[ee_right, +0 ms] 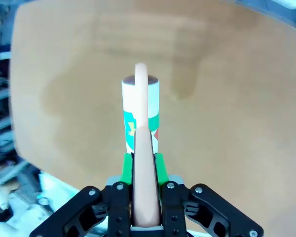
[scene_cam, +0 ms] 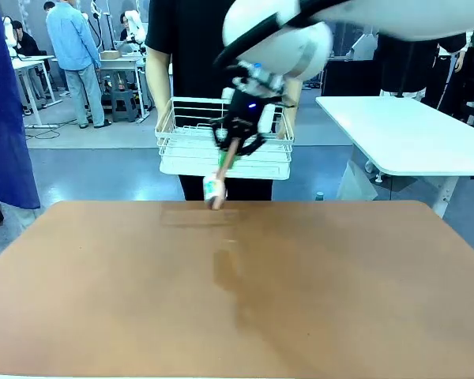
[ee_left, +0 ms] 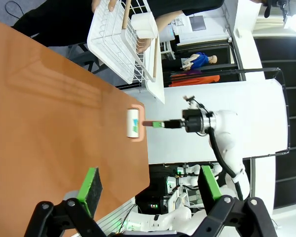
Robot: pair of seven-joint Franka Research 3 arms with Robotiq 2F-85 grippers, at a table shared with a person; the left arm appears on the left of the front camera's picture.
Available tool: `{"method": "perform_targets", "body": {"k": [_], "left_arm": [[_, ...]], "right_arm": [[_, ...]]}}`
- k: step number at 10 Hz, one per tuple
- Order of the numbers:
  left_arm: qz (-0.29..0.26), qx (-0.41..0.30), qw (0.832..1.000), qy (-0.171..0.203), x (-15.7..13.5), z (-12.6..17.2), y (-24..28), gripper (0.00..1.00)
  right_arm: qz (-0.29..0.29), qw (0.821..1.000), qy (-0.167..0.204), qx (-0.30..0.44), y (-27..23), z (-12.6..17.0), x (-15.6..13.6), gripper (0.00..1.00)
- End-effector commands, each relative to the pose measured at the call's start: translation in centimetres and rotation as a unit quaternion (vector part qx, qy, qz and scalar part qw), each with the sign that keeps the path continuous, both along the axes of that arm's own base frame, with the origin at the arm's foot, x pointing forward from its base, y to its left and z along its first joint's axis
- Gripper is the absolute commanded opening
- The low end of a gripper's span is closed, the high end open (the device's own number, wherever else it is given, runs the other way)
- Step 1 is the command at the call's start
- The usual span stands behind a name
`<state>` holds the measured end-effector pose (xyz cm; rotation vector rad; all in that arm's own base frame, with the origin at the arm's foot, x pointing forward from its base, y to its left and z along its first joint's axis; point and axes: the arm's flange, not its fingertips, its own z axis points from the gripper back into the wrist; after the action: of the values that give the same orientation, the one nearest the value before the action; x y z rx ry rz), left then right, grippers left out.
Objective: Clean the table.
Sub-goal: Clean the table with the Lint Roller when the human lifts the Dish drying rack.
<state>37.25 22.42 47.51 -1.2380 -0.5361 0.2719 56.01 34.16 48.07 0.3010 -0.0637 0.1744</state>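
Jaws clenched on the lint roller (ee_right: 140,106), our right gripper (ee_right: 143,160) holds it at the far edge of the table (scene_cam: 363,300); left gripper (ee_left: 150,183) gapes. Next, we reckon, a carry through the air to the right.

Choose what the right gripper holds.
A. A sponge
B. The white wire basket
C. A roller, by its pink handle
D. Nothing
C: the right gripper is shut on the pink handle of the roller, green pads on either side of it.
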Motion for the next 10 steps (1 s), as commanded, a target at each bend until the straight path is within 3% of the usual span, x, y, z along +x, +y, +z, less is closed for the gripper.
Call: {"method": "perform_targets", "body": {"k": [1,5,8,9,10], "left_arm": [[0.002,0.0,1.0,-0.003,-0.1,0.2,0.1,1.0],[0.002,0.0,1.0,-0.003,-0.1,0.2,0.1,1.0],[0.002,0.0,1.0,-0.003,-0.1,0.2,0.1,1.0],[0.002,0.0,1.0,-0.003,-0.1,0.2,0.1,1.0],[0.002,0.0,1.0,-0.003,-0.1,0.2,0.1,1.0]], "right_arm": [[-0.014,0.998,-0.064,-0.025,-9.6,0.4,-5.4,0.21],[-0.027,0.996,-0.085,-0.021,-23.9,-1.3,-13.3,0.21],[-0.032,0.997,-0.071,-0.017,-26.6,-4.3,-15.1,0.21],[-0.037,0.999,-0.033,-0.005,-26.4,-4.9,-14.3,0.21],[-0.041,0.997,-0.062,-0.027,-27.1,-3.7,-15.3,0.21]]}}
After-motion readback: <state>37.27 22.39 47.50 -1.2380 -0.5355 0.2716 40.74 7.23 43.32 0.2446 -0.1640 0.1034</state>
